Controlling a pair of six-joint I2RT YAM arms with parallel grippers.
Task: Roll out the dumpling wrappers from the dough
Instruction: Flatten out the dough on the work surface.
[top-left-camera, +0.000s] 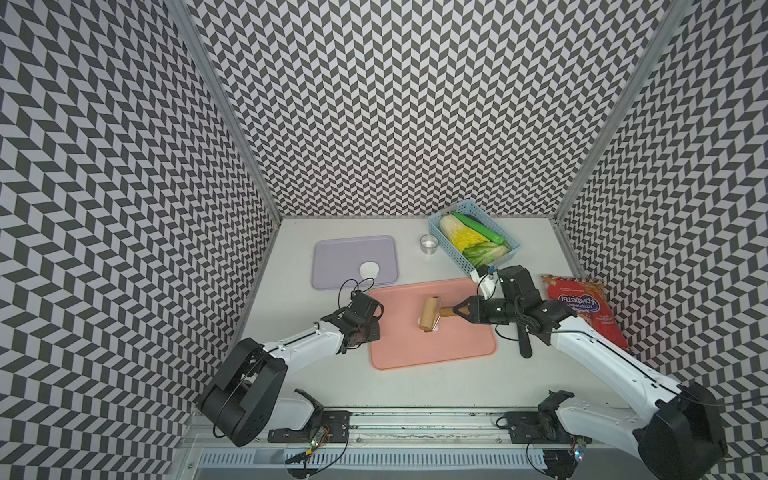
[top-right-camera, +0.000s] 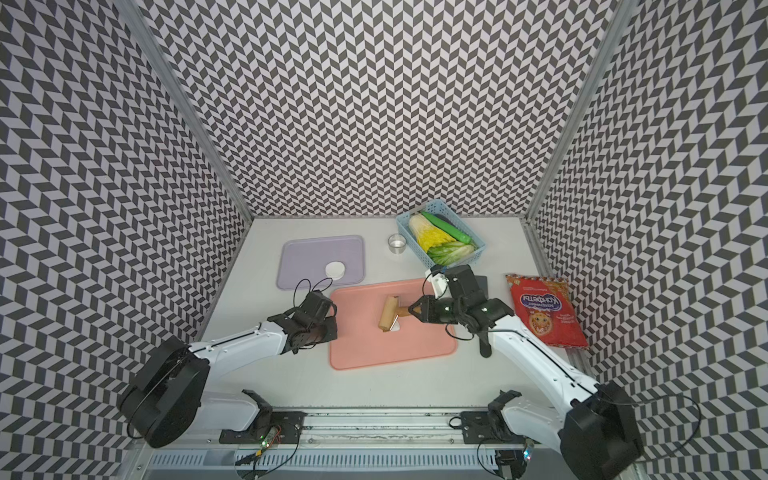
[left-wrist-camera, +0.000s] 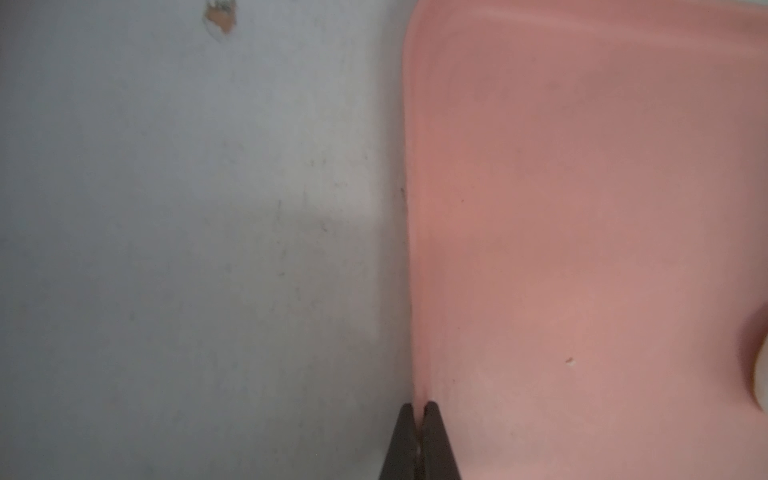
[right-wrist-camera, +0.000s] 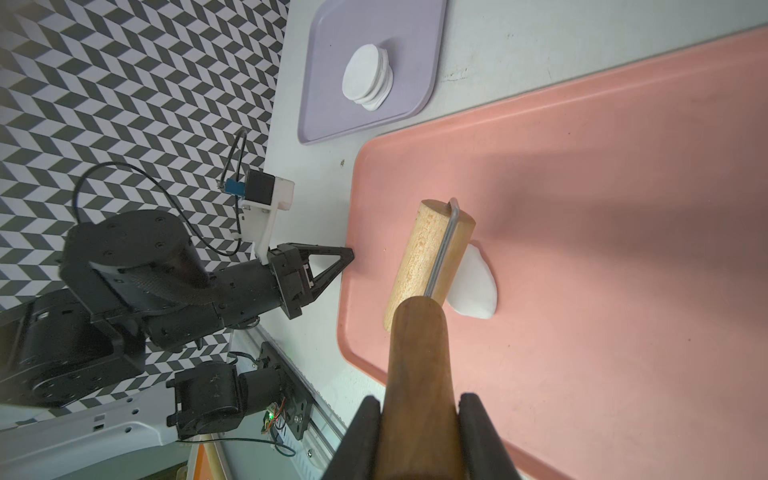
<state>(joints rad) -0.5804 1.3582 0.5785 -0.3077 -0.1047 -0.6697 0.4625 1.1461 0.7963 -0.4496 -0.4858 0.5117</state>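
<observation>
A white lump of dough (right-wrist-camera: 476, 286) lies on the pink tray (top-left-camera: 432, 349), partly under a wooden roller (top-left-camera: 429, 319). In both top views the roller hides most of the lump. My right gripper (right-wrist-camera: 419, 405) is shut on the roller's dark wooden handle and reaches in from the right (top-left-camera: 455, 311). My left gripper (left-wrist-camera: 419, 405) is shut on the pink tray's left rim, with one fingertip on each side of the edge. A small stack of round white dumpling wrappers (top-left-camera: 369, 269) sits on the purple tray (top-left-camera: 345, 257) behind my left gripper.
A small metal ring cup (top-left-camera: 429, 244) stands at the back of the table. Beside it is a blue basket (top-left-camera: 508, 240) of vegetables. A red snack bag (top-left-camera: 586, 311) lies at the right wall. A black-handled tool (top-left-camera: 524, 340) lies under my right arm.
</observation>
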